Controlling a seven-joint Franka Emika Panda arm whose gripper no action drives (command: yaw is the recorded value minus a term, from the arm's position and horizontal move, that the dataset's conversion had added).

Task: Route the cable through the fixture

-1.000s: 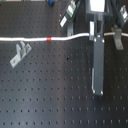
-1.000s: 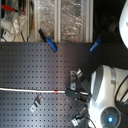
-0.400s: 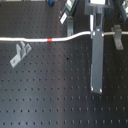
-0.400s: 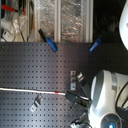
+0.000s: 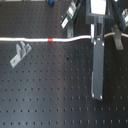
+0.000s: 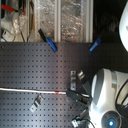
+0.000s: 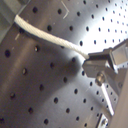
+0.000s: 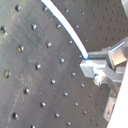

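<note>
While the white cable (image 5: 35, 39) lay across the perforated board (image 5: 50, 90), the gripper (image 8: 92, 65) stood clamped partway along it.

Arm reaches down over the worktop (image 5: 45, 90), gripper (image 5: 96, 33) vertical. Fingers (image 7: 102, 62) pinched together on the cable (image 5: 30, 39), just above the board.

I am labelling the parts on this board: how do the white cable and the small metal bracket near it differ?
The cable is long, thin and white, with one red band; the bracket is short, angular and grey. The cable runs across the black board; the bracket sits in one spot beside it, apart from it. Both lie on the board.
</note>
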